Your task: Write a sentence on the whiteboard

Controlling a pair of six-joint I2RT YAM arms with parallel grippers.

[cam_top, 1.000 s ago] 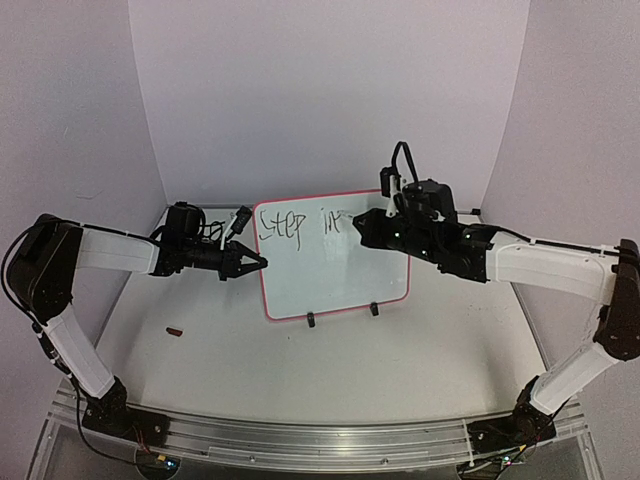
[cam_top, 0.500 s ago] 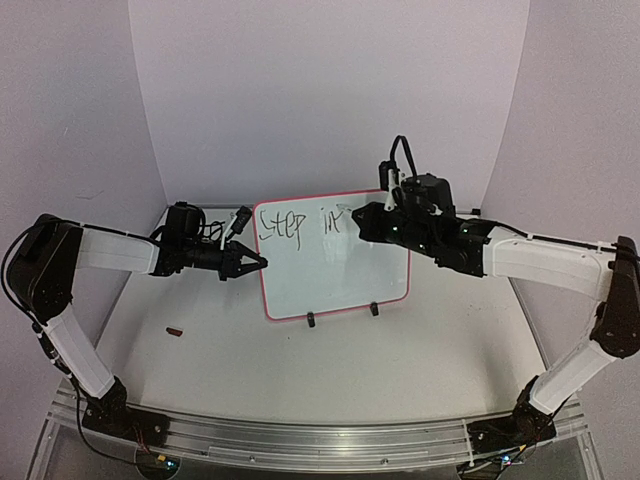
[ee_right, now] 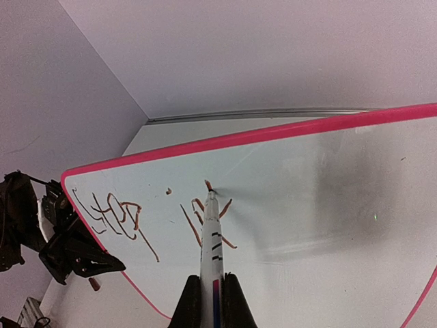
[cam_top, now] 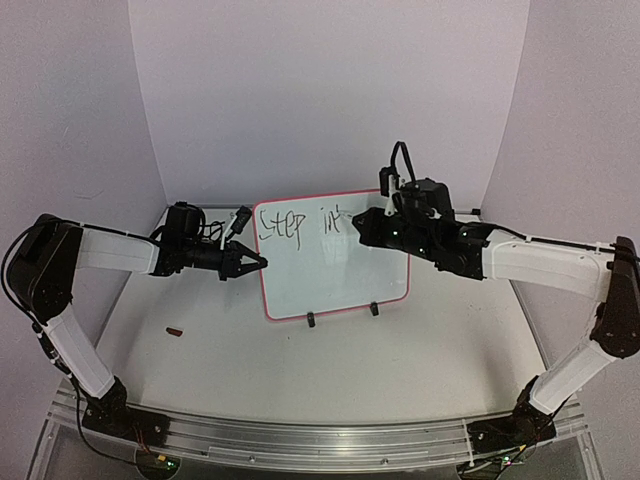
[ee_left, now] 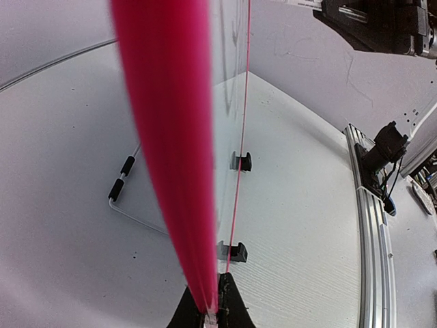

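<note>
A rectangular white whiteboard (cam_top: 340, 280) with a thin pink-red border stands near-upright at the back middle of the white table (cam_top: 330, 380) on two small black clips (cam_top: 310, 320). Pale table surface runs from the clips to the metal rail (cam_top: 300, 438) at the near edge, and a small dark red piece (cam_top: 175, 331) lies off to the left. The left gripper (cam_top: 258, 263) is clenched on the board's left edge. Its wrist view shows that border running straight into the fingertips and, behind the board, a bent wire prop (ee_left: 130, 198) that the top view hides. The right gripper (cam_top: 358, 222) grasps a white marker (ee_right: 212, 239), whose tip touches the board's upper middle. The handwritten black sentence (cam_top: 285, 226) reads "Step int" so far, and white surface lies below and to its right.
</note>
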